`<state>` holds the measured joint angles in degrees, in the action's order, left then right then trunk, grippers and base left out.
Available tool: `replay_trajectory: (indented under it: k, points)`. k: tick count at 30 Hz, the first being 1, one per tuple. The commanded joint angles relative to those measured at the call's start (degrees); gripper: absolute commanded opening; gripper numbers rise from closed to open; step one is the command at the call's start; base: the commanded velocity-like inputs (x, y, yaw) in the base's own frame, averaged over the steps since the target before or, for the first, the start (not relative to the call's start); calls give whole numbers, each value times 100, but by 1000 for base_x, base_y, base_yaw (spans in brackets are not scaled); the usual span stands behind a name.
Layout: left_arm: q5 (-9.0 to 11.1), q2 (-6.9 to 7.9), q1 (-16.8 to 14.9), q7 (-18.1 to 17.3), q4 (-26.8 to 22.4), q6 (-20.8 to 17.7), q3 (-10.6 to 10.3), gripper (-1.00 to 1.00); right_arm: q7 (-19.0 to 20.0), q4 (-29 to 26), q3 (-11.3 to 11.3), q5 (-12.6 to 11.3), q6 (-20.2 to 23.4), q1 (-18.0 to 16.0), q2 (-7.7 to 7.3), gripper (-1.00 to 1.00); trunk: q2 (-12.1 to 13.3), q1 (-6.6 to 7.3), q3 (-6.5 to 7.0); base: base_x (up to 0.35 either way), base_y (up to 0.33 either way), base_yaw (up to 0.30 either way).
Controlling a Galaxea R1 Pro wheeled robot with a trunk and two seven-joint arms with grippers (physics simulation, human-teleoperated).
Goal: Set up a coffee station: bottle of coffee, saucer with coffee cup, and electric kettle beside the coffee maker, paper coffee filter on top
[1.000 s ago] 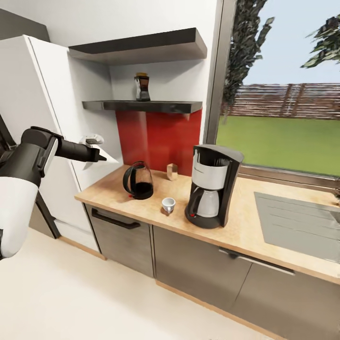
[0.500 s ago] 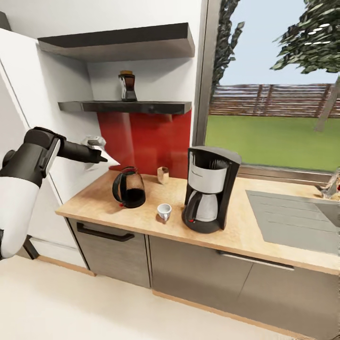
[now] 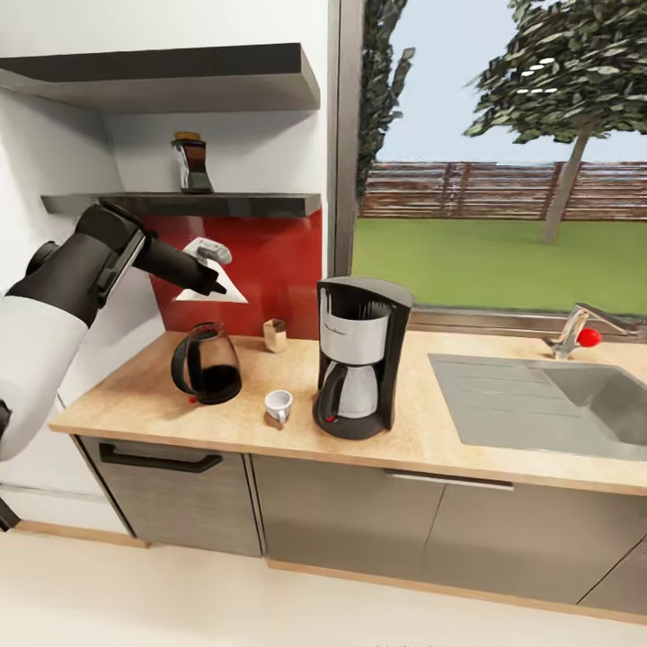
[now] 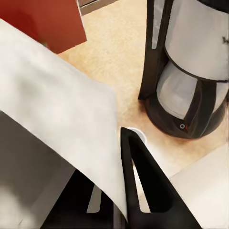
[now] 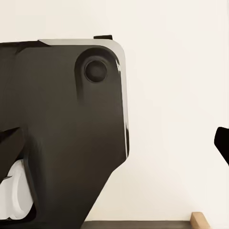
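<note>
Left gripper (image 3: pixel 214 286) holds paper coffee filter (image 3: pixel 212 286), fingertips hidden.

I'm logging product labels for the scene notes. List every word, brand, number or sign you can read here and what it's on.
Coffee maker: a small dark mark on the silver front band, too blurred to read.
Bottle of coffee: no label legible.
Electric kettle: no text visible.
Paper coffee filter in the left gripper: blank.
</note>
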<state>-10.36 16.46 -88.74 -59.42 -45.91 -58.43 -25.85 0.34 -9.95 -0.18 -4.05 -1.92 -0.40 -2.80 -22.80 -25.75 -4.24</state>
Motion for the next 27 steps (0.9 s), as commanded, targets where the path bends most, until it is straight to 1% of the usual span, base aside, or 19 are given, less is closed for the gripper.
replay_trajectory:
  k: [1,3,4,5,7,8,13,16,19,20,21,22,25,27]
  points:
    - [-80,-13,-112,-185,17,0,-267,-100,5,2,-1,-43,-19,-4,-1,100,-12,-4,-13,0,0,-267]
    - [-80,-24,-161,-239,30,-5,-455,-100,6,2,-6,-43,-19,-4,-1,100,-12,-4,-13,0,0,-267]
    - [-80,-29,-175,-264,33,-4,-515,-100,4,2,-7,-43,-19,-4,-1,100,-12,-4,-13,0,0,-267]
    - [-80,-33,-196,-321,35,-3,-568,-100,4,2,-8,-43,-19,-4,-1,100,-12,-4,-13,0,0,-267]
    - [-80,-40,-232,-411,37,-2,-601,-100,3,2,-8,-43,-19,-4,-1,100,-12,-4,-13,0,0,-267]
    - [-90,-57,-295,-554,38,-1,-692,-100,2,2,-14,-43,-19,-4,-1,100,-12,-4,-13,0,0,-267]
    - [-97,-56,-344,-624,38,-2,-1137,-100,1,2,-16,-43,-19,-4,-1,100,-12,-4,-13,0,0,-267]
    - [-97,-48,-414,-629,38,-2,-1249,-100,1,-1,-17,-43,-19,-4,-1,100,-12,-4,-13,0,0,-267]
    - [-103,-31,-536,-631,43,1,-1298,-100,1,-5,-17,-43,-19,-4,-1,100,-12,-4,-13,0,0,-267]
    - [-134,-24,-592,-632,40,4,-1312,-100,1,-5,-17,-43,-19,-4,-1,100,-12,-4,-13,0,0,-267]
    - [-185,-23,-603,-632,39,2,-1314,-100,1,-4,-17,-43,-19,-4,-1,100,-12,-4,-13,0,0,-267]
    - [-354,-26,-631,-638,39,-1,-1314,-100,1,-5,-17,-43,-19,-4,-1,100,-12,-4,-13,0,0,-267]
    - [-550,-28,-719,-651,38,-2,-1310,-100,-1,-1,-17,-43,-19,-4,-1,100,-12,-4,-13,0,0,-267]
    - [-605,-29,-792,-665,40,-2,-1312,-100,-7,1,-13,-39,-19,-4,-1,100,-12,-4,-13,0,0,-201]
